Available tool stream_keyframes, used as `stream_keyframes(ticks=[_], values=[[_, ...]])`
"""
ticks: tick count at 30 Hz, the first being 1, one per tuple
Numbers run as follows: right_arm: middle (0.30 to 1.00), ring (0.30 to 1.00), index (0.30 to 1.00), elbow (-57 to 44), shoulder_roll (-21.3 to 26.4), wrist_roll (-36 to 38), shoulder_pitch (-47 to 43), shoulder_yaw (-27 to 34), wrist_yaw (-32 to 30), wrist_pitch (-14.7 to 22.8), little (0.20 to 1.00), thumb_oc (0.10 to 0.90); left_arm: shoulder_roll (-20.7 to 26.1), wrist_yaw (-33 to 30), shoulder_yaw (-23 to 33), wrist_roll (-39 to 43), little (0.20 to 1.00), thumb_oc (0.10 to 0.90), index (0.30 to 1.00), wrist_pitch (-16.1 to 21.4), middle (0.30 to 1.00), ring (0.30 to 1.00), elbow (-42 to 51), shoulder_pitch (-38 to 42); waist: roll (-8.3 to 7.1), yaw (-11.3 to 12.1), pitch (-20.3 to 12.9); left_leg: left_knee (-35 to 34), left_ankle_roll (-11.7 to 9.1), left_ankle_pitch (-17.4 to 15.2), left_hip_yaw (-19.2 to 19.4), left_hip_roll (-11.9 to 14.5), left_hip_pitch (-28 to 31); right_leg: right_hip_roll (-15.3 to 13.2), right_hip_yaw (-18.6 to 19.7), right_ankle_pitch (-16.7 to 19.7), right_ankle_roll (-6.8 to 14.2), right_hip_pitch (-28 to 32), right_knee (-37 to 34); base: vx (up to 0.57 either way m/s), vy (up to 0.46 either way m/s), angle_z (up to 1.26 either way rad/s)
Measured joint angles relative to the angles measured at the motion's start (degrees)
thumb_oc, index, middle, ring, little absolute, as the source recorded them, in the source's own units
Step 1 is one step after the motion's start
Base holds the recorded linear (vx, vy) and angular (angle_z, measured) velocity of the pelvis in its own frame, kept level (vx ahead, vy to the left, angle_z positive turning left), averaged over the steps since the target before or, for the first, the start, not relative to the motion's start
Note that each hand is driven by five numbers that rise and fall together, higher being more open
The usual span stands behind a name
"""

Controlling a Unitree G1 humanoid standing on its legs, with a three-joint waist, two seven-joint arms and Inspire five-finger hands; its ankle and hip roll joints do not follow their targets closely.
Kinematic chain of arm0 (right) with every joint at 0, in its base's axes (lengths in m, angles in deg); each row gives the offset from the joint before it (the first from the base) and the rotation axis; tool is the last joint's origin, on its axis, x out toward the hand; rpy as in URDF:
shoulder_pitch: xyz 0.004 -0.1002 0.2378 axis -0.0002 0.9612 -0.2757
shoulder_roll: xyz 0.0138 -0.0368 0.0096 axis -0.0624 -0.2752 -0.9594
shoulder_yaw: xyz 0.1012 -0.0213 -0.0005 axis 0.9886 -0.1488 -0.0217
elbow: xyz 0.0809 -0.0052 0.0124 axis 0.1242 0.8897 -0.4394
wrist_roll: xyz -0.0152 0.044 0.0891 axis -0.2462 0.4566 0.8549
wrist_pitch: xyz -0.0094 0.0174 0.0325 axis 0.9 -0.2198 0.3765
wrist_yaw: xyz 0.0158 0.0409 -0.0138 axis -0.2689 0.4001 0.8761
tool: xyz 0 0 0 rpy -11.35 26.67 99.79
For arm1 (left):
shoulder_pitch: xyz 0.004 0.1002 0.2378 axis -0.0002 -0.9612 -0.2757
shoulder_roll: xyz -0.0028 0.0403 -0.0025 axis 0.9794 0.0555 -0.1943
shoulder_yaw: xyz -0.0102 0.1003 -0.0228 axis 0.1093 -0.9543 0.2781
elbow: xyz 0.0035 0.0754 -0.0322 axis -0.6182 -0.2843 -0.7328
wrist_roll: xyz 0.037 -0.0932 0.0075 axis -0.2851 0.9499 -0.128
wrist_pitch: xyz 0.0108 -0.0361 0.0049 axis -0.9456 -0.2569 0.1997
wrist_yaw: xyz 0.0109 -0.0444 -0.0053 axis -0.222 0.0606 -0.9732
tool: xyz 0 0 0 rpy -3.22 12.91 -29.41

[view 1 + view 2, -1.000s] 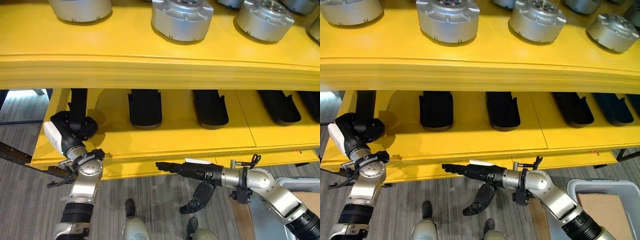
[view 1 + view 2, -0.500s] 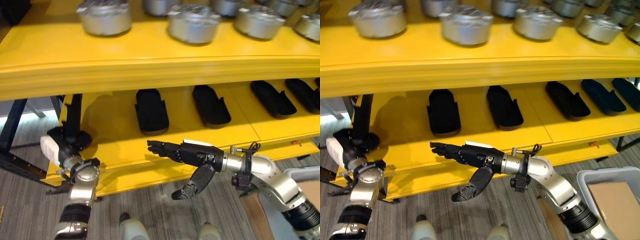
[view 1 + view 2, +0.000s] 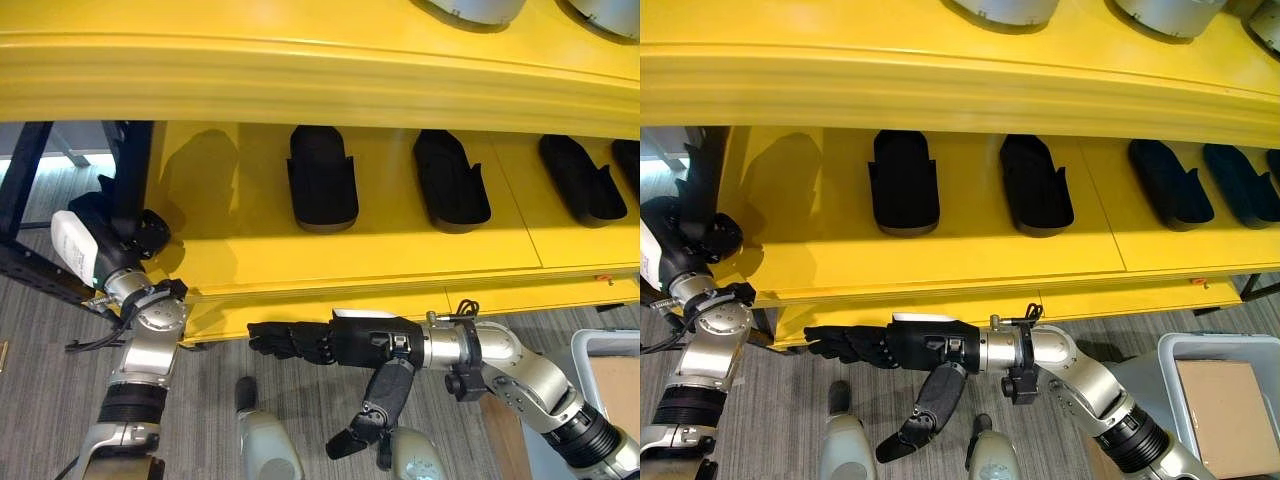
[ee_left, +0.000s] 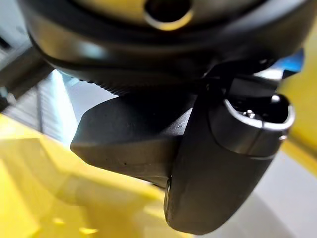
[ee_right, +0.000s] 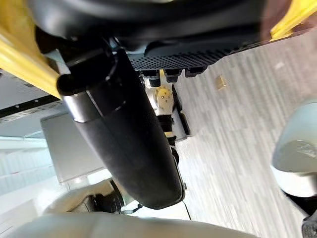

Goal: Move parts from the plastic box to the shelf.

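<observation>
Parts, long black trays by the look of them, lie in a row on the lower yellow shelf (image 3: 420,262), the leftmost black tray (image 3: 322,178) beside a second tray (image 3: 451,183), with others further right. At the far left our left robot hand (image 3: 125,222) sits by the shelf's dark upright post (image 3: 131,165); its fingers are closed. In the middle, our right robot hand (image 3: 330,342) hangs empty below the shelf's near edge, fingers stretched out straight to the left and thumb drooping toward the floor. At the far right, the grey plastic box (image 3: 1168,352) shows a corner, with a brown cardboard piece (image 3: 1225,405) inside it.

Against half a second ago, the view has tilted downward, so the silver round parts (image 3: 1000,10) on the upper shelf now barely show. The right robot hand, which was below the lower shelf's front, has risen but is still below it, still carrying nothing. We judge a placement unfinished and the next trip to the box not yet due.
</observation>
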Motion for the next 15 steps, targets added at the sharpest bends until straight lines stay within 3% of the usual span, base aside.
stream_keyframes(ticks=[3, 7, 12, 15], values=[[1.000, 1.000, 1.000, 0.0, -0.1, 0.0, -2.8, -1.6, -0.5, -1.2, 1.000, 0.900, 0.6, -0.4, -0.8, -0.3, 0.300, 0.400, 0.300, 0.2, 0.300, 0.300, -0.5, 4.2, 0.46, 0.1, 3.2, 1.7, -1.3, 0.8, -0.6, -0.2, -2.4, -0.2, 0.9, -1.2, -0.1, -3.5, 4.2, -0.22, -0.003, 0.02], [1.000, 1.000, 1.000, 0.1, -0.5, 0.8, -4.0, -2.2, -0.5, -1.8, 1.000, 0.900, 1.2, -0.8, -1.8, -0.2, 0.300, 0.400, 0.300, 0.2, 0.300, 0.300, -1.1, 9.9, 0.58, 0.1, 4.0, 2.7, -2.5, 2.1, -2.1, -0.2, -7.7, -0.1, 1.4, -3.7, -1.0, -11.4, 11.8, -0.25, 0.011, 0.04], [1.000, 1.000, 1.000, 0.1, -0.6, 0.7, -3.5, -3.6, -0.2, -2.0, 1.000, 0.900, 1.0, -3.0, -4.8, -3.1, 0.300, 0.400, 0.300, 0.2, 0.300, 0.300, -1.0, 10.2, 0.86, 0.0, 4.1, 1.1, -0.7, 3.5, -2.4, 0.0, -9.8, 0.0, 2.0, -6.6, -3.1, -17.7, 18.5, -0.17, 0.018, 0.02], [1.000, 1.000, 1.000, 0.1, -0.6, 0.7, -3.5, -3.3, 0.5, -2.0, 1.000, 0.900, 1.0, -4.3, -4.7, -5.6, 0.300, 0.400, 0.300, -0.3, 0.300, 0.300, -0.5, 10.3, 0.91, -0.1, 4.1, -0.4, -0.2, 2.7, -2.4, 0.0, -11.6, 0.1, 2.2, -7.0, -3.6, -21.4, 20.0, -0.09, 0.032, -0.02]])
